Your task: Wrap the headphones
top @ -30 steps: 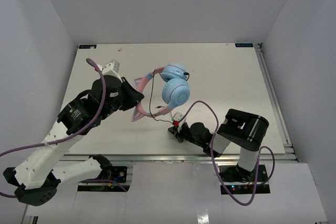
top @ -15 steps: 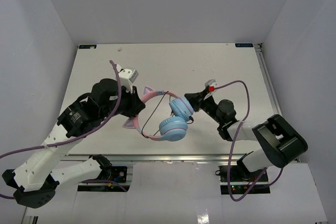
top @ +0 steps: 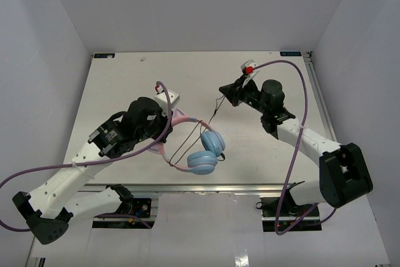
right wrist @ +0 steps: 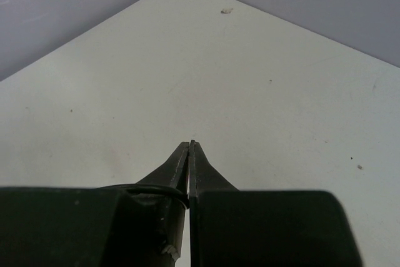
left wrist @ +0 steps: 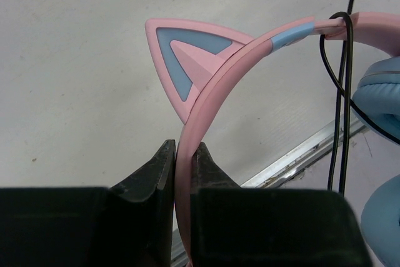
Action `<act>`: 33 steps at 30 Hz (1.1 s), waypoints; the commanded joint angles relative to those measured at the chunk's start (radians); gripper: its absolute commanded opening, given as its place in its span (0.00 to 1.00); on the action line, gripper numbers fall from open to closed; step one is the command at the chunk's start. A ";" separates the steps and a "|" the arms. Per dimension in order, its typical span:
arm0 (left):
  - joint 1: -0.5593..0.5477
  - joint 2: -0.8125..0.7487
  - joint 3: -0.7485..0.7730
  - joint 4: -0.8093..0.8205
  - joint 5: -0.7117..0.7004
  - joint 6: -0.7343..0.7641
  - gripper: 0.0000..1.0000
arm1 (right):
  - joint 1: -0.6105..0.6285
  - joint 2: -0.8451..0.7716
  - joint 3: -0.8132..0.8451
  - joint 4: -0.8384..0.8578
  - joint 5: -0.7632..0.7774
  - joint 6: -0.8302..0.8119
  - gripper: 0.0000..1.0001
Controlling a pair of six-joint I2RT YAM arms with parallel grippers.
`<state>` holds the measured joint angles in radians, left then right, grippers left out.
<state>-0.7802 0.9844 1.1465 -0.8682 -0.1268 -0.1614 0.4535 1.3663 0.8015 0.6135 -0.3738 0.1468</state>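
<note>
Headphones (top: 203, 151): I see them held over the near-middle of the table (top: 112, 85), ear cups hanging toward the table's front edge.
Left gripper (left wrist: 183, 151): I've got it clenched on the pink headband (left wrist: 215, 89), just below the cat ear (left wrist: 184, 60).
Right gripper (right wrist: 189, 148): pinched tight on the thin black cord (right wrist: 159, 189), above the table's centre-right.
Cord: straight from that pinch down to the headband, where I see it looped over.

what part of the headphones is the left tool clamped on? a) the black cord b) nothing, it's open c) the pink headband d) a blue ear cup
c: the left wrist view shows the left tool shut on the pink headband, just below a cat ear.
</note>
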 commanded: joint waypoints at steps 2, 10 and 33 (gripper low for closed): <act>0.001 -0.076 -0.033 0.172 0.275 0.101 0.00 | -0.007 0.003 0.062 -0.164 -0.050 -0.062 0.08; 0.001 -0.078 -0.073 0.175 0.338 0.155 0.00 | -0.007 0.008 0.144 -0.276 -0.079 -0.110 0.08; -0.153 0.251 -0.067 0.136 -0.464 0.115 0.00 | 0.053 -0.160 0.271 -0.694 -0.202 -0.218 0.08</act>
<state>-0.9218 1.2301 1.0557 -0.7558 -0.4638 0.0073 0.4921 1.2598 1.0271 -0.0411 -0.5664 -0.0530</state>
